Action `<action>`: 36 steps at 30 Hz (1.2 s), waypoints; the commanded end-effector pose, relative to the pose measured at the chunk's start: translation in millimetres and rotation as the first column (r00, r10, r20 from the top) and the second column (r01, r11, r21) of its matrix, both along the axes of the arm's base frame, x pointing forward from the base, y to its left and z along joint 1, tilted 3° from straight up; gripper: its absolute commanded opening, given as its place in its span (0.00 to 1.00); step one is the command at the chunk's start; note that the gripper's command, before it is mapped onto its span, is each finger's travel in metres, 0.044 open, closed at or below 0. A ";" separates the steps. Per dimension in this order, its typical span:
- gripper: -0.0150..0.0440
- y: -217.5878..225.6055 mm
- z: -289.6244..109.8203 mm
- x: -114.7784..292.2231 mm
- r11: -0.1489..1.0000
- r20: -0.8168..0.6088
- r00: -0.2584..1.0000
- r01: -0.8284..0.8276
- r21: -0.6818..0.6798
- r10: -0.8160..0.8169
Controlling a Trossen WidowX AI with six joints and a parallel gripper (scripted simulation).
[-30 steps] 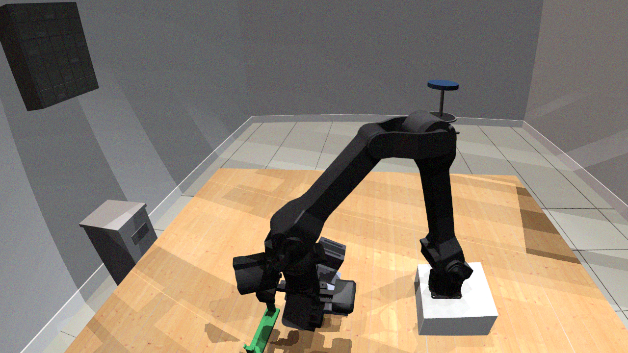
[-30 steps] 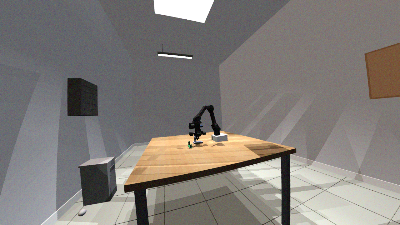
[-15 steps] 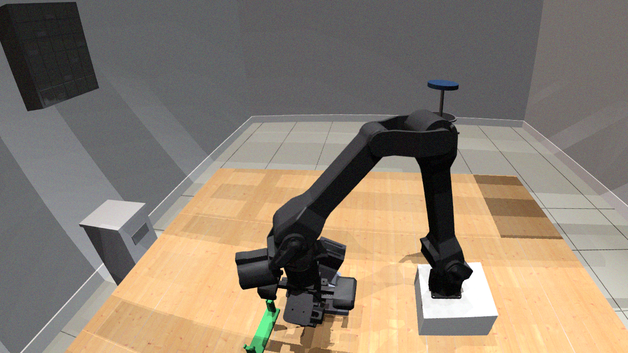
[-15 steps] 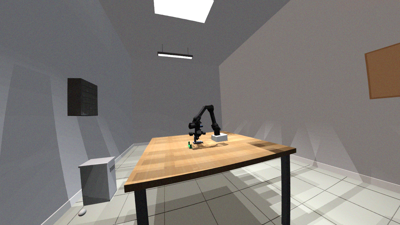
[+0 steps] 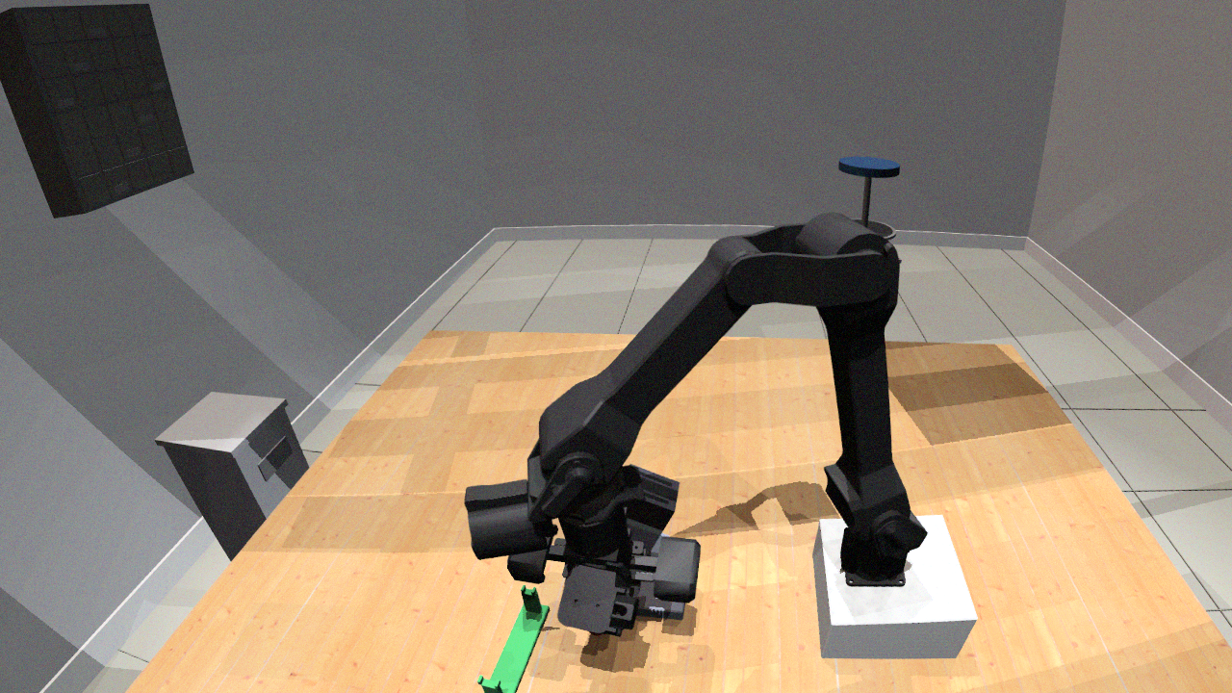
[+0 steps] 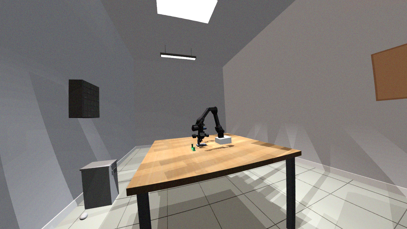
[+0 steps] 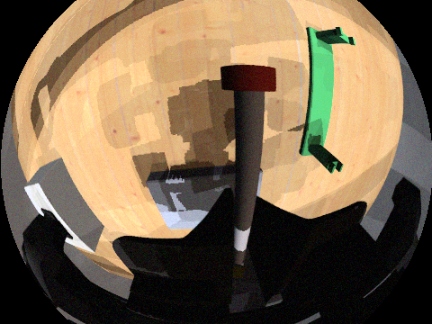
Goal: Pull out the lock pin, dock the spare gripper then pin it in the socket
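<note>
Red-capped, the pin is sitting pinched in the nearly closed gripper, pointing away over the table, so the pull-out appears done. Docking and locking are still waiting; neither socket nor spare gripper is plainly showing beneath the arm.

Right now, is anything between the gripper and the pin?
No, nothing is. The gripper is already shut on the pin, which sticks out over the table with its red head at the far end. The green bracket lies off to one side, not touching the pin.
</note>
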State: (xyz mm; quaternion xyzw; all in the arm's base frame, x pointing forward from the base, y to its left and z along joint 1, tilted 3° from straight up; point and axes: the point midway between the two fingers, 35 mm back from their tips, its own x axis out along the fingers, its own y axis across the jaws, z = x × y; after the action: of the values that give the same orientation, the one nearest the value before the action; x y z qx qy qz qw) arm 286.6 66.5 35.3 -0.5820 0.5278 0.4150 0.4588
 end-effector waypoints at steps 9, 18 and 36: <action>0.48 -0.4 -0.2 -0.3 1.000 -0.001 1.000 0.000 0.000 0.000; 0.59 1.0 1.5 -0.5 1.000 -0.001 1.000 0.000 0.000 0.000; 0.59 28.2 32.2 -11.9 1.000 -0.031 0.999 -0.015 -0.012 0.015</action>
State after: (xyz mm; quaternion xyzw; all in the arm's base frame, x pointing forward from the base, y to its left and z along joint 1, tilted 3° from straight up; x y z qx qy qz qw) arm 274.6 89.7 60.9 -0.5827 0.5336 0.4247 0.4421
